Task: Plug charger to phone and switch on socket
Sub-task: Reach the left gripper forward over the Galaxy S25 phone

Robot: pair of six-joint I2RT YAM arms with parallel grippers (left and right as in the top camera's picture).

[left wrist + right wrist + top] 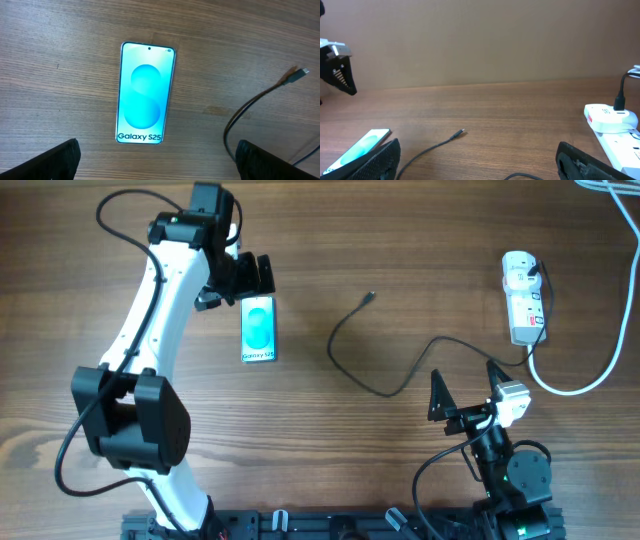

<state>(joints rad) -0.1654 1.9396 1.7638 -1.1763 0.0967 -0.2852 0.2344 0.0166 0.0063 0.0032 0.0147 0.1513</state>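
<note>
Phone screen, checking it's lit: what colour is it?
Cyan-teal; the phone shows best in the left wrist view.

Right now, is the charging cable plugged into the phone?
Out. The cable ends in a plug tip lying loose, well apart from the phone.

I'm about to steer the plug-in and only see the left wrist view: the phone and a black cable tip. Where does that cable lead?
Observer: Overhead, the charger runs right to the socket, its far end already plugged in there.
Operator: Is the right arm holding anything?
Observer: No. The right gripper is open and empty, on the robot's side of that cable.
Operator: Anything else at the socket?
Observer: A thick white lead leaves it and loops off to the right.
</note>
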